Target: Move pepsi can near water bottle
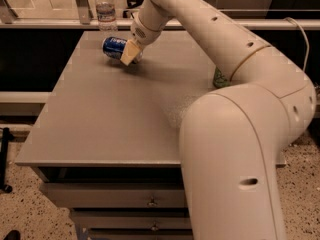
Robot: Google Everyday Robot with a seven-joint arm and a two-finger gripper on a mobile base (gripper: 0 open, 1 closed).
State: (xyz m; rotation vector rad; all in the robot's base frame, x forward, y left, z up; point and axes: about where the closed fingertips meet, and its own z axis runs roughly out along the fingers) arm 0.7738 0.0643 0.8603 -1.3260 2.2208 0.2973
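Note:
The pepsi can (113,46), blue with silver ends, lies on its side at the far left of the grey table (100,114). My gripper (130,53) is shut on the pepsi can's right end, its tan finger (128,54) across the front of it. The water bottle (105,9), clear with a white cap and a pale label, stands upright at the table's far left edge, a short way behind the can. My arm reaches across the table from the right and fills the right foreground.
A green soda can (218,79) stands at the right, mostly hidden behind my arm. A railing runs behind the table's far edge. Drawers (150,201) sit under the front edge. A cable (300,34) hangs at the far right.

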